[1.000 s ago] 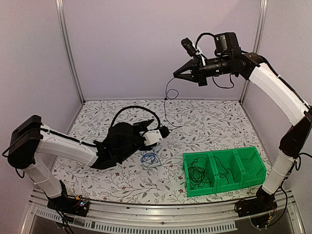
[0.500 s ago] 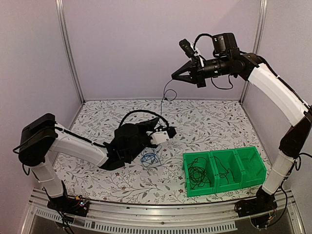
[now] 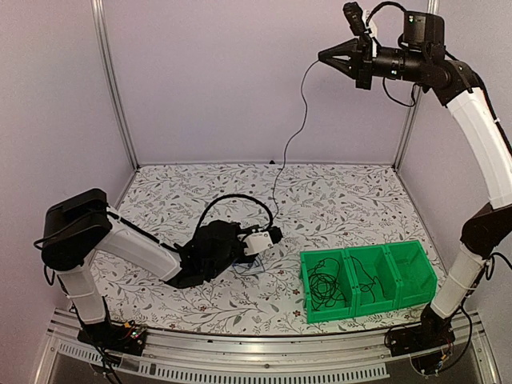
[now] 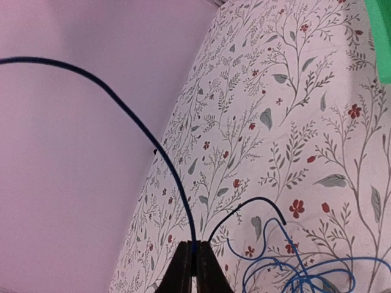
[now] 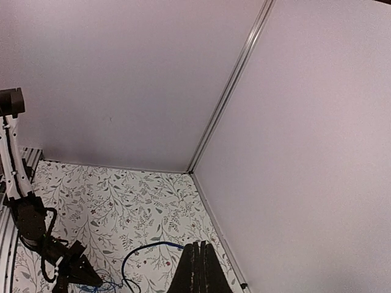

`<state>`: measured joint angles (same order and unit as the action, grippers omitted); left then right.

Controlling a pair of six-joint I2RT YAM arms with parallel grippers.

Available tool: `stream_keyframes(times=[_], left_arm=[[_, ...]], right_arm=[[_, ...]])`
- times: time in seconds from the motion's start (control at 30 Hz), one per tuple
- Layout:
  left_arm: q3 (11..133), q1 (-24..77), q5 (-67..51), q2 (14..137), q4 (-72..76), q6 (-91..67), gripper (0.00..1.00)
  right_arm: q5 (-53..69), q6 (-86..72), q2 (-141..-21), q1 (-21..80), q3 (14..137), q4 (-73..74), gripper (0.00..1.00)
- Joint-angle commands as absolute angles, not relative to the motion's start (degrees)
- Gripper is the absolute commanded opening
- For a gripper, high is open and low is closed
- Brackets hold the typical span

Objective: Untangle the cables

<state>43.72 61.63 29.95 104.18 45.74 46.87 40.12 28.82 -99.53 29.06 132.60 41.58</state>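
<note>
A thin dark cable [image 3: 302,104] runs from my right gripper [image 3: 322,56], shut on its upper end high near the back wall, down to my left gripper [image 3: 277,233], which sits low over the table. The left wrist view shows my left gripper [image 4: 193,255] shut on this cable [image 4: 146,131], which arcs up and away to the left. Beside it lie a loose black cable end [image 4: 256,204] and a tangle of bright blue cable [image 4: 317,271]. In the right wrist view my right gripper [image 5: 197,249] is shut, and the cable [image 5: 153,247] curves down from it toward the table.
A green three-compartment bin [image 3: 372,308] stands at the front right. A coiled black cable [image 3: 324,288] lies in its left compartment and another [image 3: 364,280] in the middle one. Lilac walls enclose the floral table on three sides.
My left gripper has shut on the cable and moved lower. My right gripper has risen up and to the right, drawing the cable out into a long span.
</note>
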Motion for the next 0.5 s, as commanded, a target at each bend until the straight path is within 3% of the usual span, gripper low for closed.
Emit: stream_keyframes(times=[0.0, 0.47], left_arm=[[41.4, 62.6, 28.6, 103.6, 41.4, 36.8, 0.0], [44.0, 63.0, 26.8, 107.1, 33.9, 29.6, 0.0]], right_arm=[[38.2, 28.2, -99.0, 24.8, 136.0, 40.3, 0.0], [32.7, 24.4, -96.5, 16.2, 140.4, 36.3, 0.0]])
